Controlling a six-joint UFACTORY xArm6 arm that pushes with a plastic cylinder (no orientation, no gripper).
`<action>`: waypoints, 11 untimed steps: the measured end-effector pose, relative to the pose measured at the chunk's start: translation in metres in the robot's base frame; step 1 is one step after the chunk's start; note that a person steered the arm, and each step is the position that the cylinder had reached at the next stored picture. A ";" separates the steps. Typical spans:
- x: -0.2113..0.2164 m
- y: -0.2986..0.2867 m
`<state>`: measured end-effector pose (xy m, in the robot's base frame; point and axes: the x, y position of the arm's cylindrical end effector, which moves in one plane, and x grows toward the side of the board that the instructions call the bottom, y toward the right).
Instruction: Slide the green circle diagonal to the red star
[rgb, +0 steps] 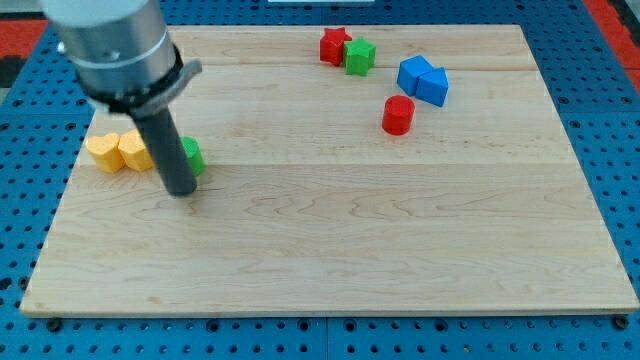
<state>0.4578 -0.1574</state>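
Observation:
The green circle (193, 156) lies at the view's left, partly hidden behind my dark rod. My tip (182, 190) rests on the board just below and left of it, touching or nearly touching it. The red star (334, 46) sits near the view's top, right of the middle, far from the green circle. A green block (359, 57) of unclear shape touches the red star on its right.
Two yellow blocks (118, 151) lie side by side just left of my rod. Two blue blocks (423, 80) sit together at the upper right. A red cylinder (398, 114) stands below them. The wooden board (330, 250) lies on a blue pegboard.

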 end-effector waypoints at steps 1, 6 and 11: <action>-0.038 0.014; -0.099 -0.009; -0.142 -0.021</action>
